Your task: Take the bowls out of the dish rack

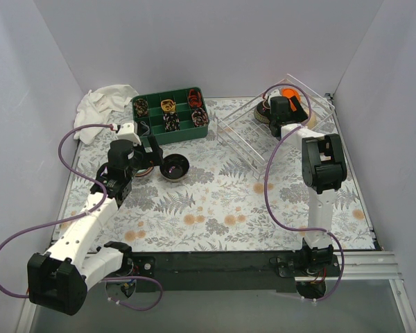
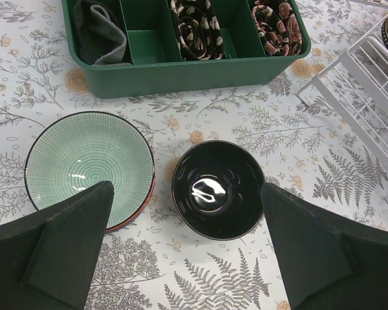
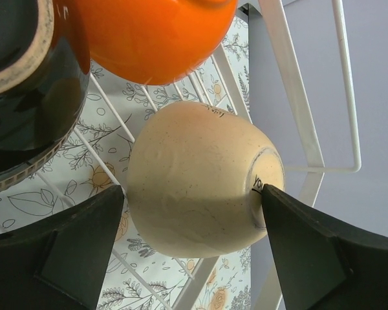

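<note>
Right gripper [image 3: 191, 192] jaws spread, straddling cream bowl [image 3: 200, 155] in rack [image 3: 296, 97] — looks stiff, slick, breakable — pinch across its belly. Left gripper [image 2: 186, 188] jaws wide, empty.

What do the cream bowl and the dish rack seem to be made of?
The cream bowl looks ceramic: matte, slightly uneven glaze and a foot ring. The dish rack is probably white-coated metal wire, judging by its thin, smooth, straight rods.

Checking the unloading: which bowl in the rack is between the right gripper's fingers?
The cream bowl, straddled by the right gripper. The orange bowl and the dark bowl lie outside its fingers, further up that wrist view.
</note>
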### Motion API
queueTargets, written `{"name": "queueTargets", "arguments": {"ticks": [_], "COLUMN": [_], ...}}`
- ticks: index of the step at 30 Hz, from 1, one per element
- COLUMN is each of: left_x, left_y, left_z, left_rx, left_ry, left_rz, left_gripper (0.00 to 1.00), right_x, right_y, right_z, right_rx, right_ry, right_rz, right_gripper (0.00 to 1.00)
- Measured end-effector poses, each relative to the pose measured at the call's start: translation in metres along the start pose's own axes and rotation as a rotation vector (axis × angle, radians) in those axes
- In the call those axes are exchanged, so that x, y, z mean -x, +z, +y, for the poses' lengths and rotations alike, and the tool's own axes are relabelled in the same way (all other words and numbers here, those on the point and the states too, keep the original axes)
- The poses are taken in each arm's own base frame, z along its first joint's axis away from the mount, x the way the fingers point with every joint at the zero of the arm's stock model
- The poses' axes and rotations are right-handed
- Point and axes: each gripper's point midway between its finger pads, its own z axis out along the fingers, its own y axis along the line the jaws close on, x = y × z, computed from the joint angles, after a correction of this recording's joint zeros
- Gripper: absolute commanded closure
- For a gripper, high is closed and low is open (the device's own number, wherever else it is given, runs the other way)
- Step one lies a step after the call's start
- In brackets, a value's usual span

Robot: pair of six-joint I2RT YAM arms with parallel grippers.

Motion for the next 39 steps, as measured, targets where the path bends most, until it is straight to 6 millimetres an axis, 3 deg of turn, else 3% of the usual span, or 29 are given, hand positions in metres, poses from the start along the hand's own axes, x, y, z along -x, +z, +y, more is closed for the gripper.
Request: {"name": "queueTargets", "arguments": {"ticks": [9,18,32,39], "left_x": [-0.001,-0.017,-0.021,-0.022], "left_y": [0.002,0.01,0.009,0.01], "left_z": [-0.002,-0.006,-0.011,-0.011], "left_rx": [-0.011,-0.032,-0.057,-0.059], "left_ry": [0.0,0.007,0.007,0.007], "left_rz": [0.006,0.062,0.08,0.087], "left_gripper": [0.02,0.02,0.02,0.02], "right_x": [-0.004,-0.009,-0.011,-0.026], "right_y": [-0.002,-0.002,-0.01,-0.015], "right_z": [-0.003,-0.003,-0.005,-0.008], "right_rx": [-0.006,-0.002,0.139,0.158], "right_ry": [-0.018,-0.088,-0.159,-0.205], "right_rz": [0.028,0.04,0.117,0.181], "right_gripper": [0.05,0.03,0.02,0.02]}}
